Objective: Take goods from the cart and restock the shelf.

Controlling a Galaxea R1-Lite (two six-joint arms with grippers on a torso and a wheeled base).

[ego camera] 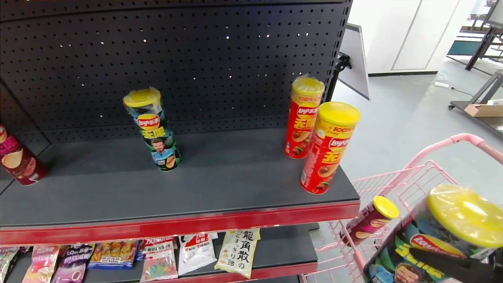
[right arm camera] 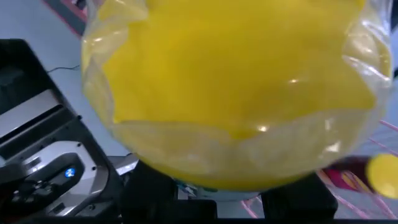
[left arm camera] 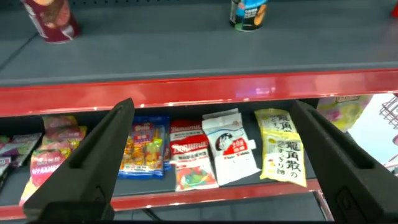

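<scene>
In the head view, a dark tube of crisps (ego camera: 432, 239) with a yellow lid (film-wrapped) is seen tilted over the pink cart (ego camera: 465, 137) at the lower right. A maroon tube (ego camera: 367, 222) lies inside the cart. On the grey shelf (ego camera: 220, 184), edged in red, a green tube (ego camera: 154, 131), a rear red tube (ego camera: 304, 118), a front red tube (ego camera: 329, 149) and a second maroon tube (ego camera: 19, 159) are stood. Pale floor (ego camera: 412, 118) is seen beyond. The right fingers (ego camera: 452, 264) are closed on the dark tube's side.

In the left wrist view, the left fingers (left arm camera: 93, 155) are spread wide, nothing between them, before snack bags (left arm camera: 230, 149) on the lower shelf.

In the right wrist view, the yellow lid is seen close up.
</scene>
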